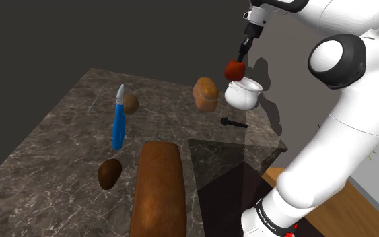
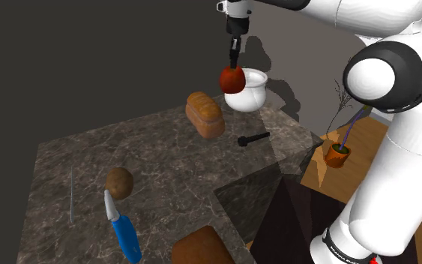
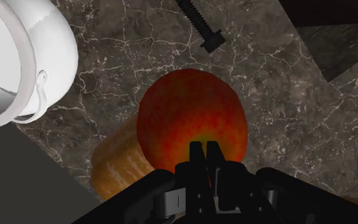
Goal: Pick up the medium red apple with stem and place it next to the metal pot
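Tool clasps apple aloft | second exterior view: potted plant

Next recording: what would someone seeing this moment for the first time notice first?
First comes the red apple, held up in the air by the black gripper, close to the white pot that stands near a corner of the dark marble table. After that, the eye falls on the long brown loaf lying on the table in the shoulder view's foreground.
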You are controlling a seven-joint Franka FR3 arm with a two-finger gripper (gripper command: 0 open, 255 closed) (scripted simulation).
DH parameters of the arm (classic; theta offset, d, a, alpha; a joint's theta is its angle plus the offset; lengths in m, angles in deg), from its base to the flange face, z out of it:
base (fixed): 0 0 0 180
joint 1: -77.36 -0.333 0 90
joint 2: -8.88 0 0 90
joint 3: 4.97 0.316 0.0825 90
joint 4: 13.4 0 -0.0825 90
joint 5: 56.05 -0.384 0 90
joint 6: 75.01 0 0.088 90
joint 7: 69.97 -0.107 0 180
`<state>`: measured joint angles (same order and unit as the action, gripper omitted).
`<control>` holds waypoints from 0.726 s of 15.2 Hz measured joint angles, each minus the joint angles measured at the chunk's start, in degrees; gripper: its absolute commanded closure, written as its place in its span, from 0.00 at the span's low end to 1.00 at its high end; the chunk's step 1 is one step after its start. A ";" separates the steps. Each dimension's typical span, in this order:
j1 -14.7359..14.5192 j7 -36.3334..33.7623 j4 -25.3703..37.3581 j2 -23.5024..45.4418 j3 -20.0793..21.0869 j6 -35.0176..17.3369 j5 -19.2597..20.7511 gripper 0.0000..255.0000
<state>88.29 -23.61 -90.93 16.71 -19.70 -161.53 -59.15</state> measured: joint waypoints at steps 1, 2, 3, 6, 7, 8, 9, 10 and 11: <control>0.69 1.16 0.22 0.03 -0.50 0.22 -0.10 1.00; 1.59 2.61 1.00 0.46 -1.11 0.63 -0.34 1.00; 2.34 3.84 1.25 0.79 -1.62 0.60 -0.52 1.00; 4.92 8.11 1.08 1.08 -3.37 0.36 -0.95 1.00; 5.67 9.37 0.96 1.11 -3.88 0.24 -1.06 1.00; 6.47 10.58 1.74 1.63 -4.37 0.58 -1.35 1.00; 7.43 11.94 3.17 2.58 -4.92 1.18 -1.77 1.00; 8.20 13.21 2.87 2.53 -5.41 1.01 -1.87 1.00; 8.55 13.77 2.67 2.72 -5.62 0.62 -1.97 1.00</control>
<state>96.83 -9.83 -88.26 19.43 -25.32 -160.90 -61.12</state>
